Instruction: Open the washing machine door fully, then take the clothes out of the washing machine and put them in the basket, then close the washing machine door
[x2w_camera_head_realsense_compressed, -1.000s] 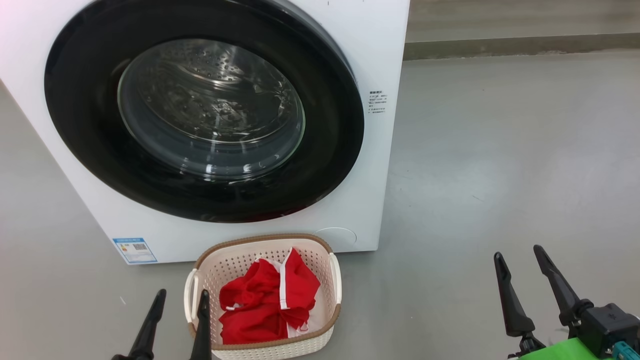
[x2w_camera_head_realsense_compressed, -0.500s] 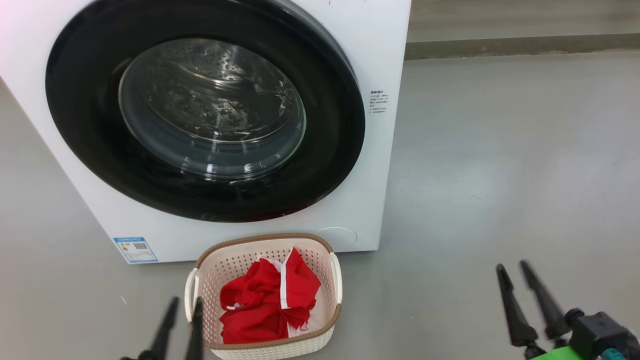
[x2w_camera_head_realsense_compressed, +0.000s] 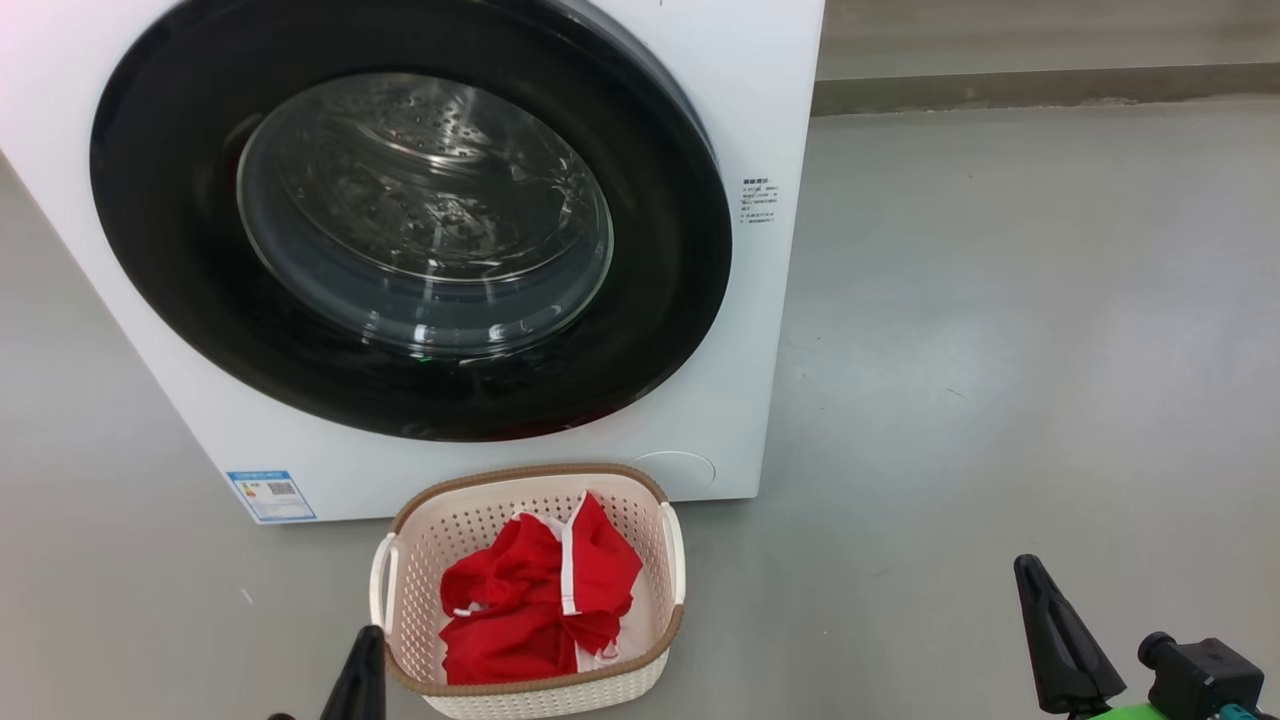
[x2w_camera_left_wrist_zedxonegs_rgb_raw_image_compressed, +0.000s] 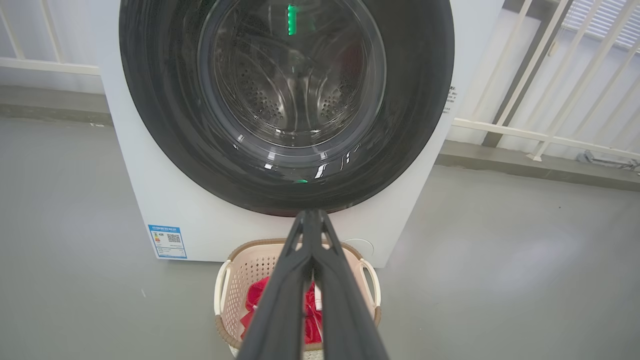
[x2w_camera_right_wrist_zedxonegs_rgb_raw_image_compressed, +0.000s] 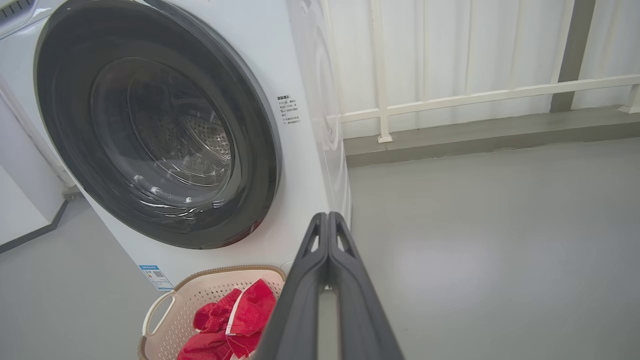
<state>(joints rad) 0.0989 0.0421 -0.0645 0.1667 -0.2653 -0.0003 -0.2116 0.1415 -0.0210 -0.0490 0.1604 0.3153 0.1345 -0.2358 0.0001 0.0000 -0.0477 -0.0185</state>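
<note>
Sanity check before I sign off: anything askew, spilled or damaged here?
Nothing stands out. The washing machine door sits shut and flush, and the clothes lie wholly inside the basket, which stands upright.

The head view's top edge is cropping the white front-loading washing machine (x2w_camera_head_realsense_compressed: 760, 100) and its round glossy black door (x2w_camera_head_realsense_compressed: 150, 250). Its bottom edge is cutting off the base of the right claw (x2w_camera_head_realsense_compressed: 1030, 580) and all but the tip of the left claw (x2w_camera_head_realsense_compressed: 366, 645). The small blue label (x2w_camera_head_realsense_compressed: 270, 495) is showing print too small to read. In the left wrist view, dark fingers (x2w_camera_left_wrist_zedxonegs_rgb_raw_image_compressed: 277, 310) are covering much of the cream perforated plastic basket (x2w_camera_left_wrist_zedxonegs_rgb_raw_image_compressed: 235, 285) and bright red clothes (x2w_camera_left_wrist_zedxonegs_rgb_raw_image_compressed: 256, 300).
</note>
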